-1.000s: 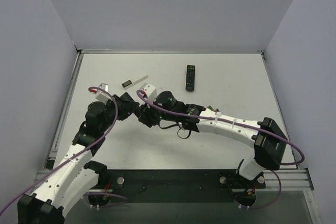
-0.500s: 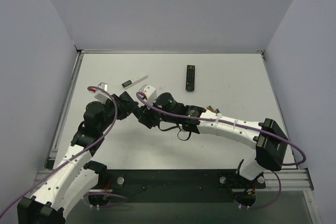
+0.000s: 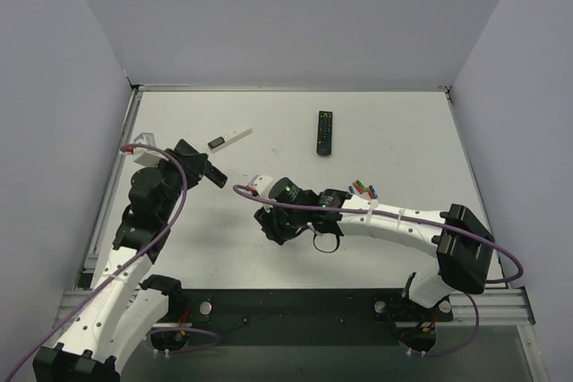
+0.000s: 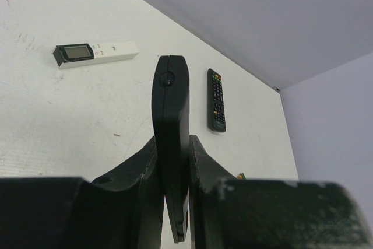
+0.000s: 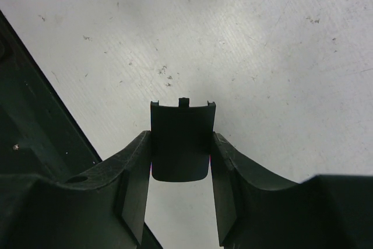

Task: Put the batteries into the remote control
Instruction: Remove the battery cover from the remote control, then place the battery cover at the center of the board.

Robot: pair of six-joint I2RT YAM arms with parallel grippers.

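Note:
My left gripper is shut on the remote control, a slim plain black bar held edge-on that sticks up past the fingertips. In the top view this gripper hangs over the table's left part. My right gripper is shut on the small black back cover, its tabs pointing away, well above the white table. From above, the right gripper sits near the table's middle front. The batteries, small coloured cells, lie beside the right forearm; one edge of the batteries peeks past my left finger.
A longer black remote with coloured buttons lies at the back centre. A thin white stick remote with a dark end lies at the back left. Grey walls close in three sides. A dark rail runs along the near edge.
The two grippers were together at mid-table. The left has pulled back to the left with the remote control, and the right has moved nearer with the back cover, now apart from the remote.

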